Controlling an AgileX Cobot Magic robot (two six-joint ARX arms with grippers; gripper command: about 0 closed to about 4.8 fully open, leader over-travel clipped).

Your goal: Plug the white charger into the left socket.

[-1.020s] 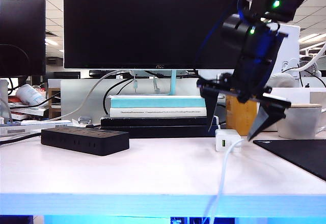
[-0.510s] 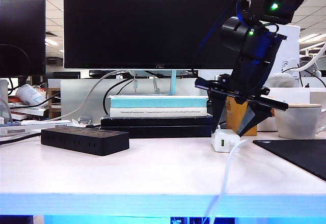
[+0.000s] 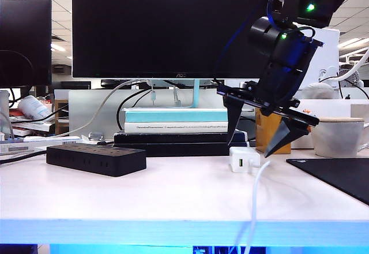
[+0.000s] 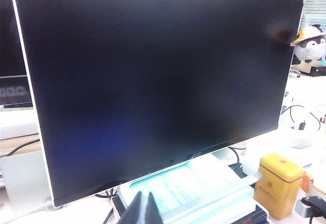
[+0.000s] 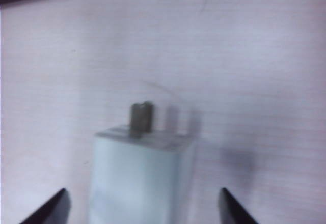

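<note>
On the white table (image 3: 173, 196) lies one white charger (image 3: 244, 159), right of the middle in the exterior view, with its one thin white cable (image 3: 253, 202) running off the front edge. The right gripper (image 3: 253, 144) hangs just above it, its two fingers spread wide to either side of the charger and holding nothing; in the right wrist view the charger (image 5: 140, 178) sits between the two dark fingertips (image 5: 53, 208), touched by neither, its metal prongs (image 5: 141, 117) pointing away from the camera. One long black power strip (image 3: 96, 158) rests well apart to the left, and the left socket on its top face is too small to make out. The left gripper (image 4: 144, 210) is seen only in its own wrist view, its two fingers pressed together on nothing, facing one large dark monitor (image 4: 158, 76). Behind the charger stands one stack of books (image 3: 179, 133); one yellow box (image 4: 277, 183) and one white mug (image 3: 339, 135) stand to the right.
</note>
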